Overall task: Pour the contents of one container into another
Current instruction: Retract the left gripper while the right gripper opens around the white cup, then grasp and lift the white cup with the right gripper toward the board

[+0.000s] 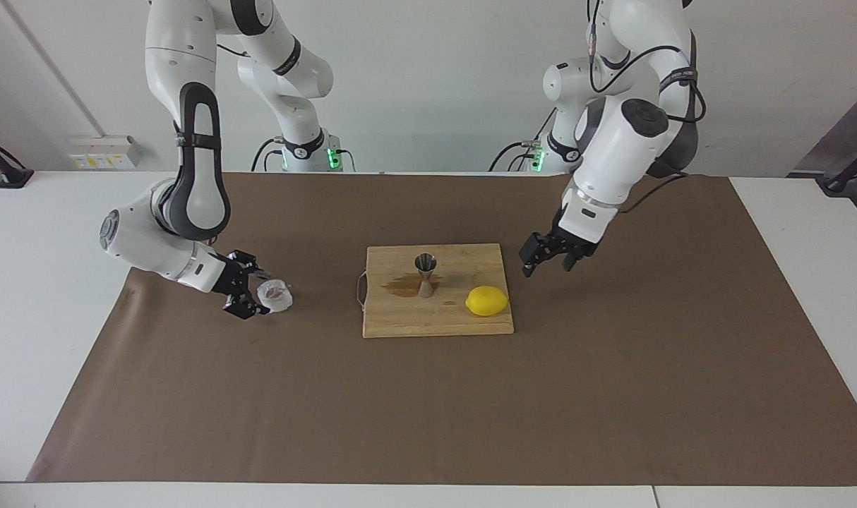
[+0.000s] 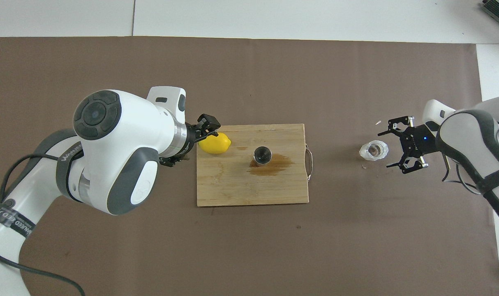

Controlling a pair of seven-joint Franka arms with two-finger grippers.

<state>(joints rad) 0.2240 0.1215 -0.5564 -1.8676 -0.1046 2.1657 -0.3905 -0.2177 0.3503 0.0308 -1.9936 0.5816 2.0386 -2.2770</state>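
With my released right pincer [image 1: 260, 292] beside the cup [image 1: 275, 295] and released left pincer [image 1: 550, 258] off the board [image 1: 435, 319], the stain [image 1: 400, 285] beneath the jigger [image 1: 426, 274] suggests pouring is done.

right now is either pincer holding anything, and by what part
Nothing is held. The right pincer stands open beside the cup, not closed on it; the left pincer is open, off the board's edge.
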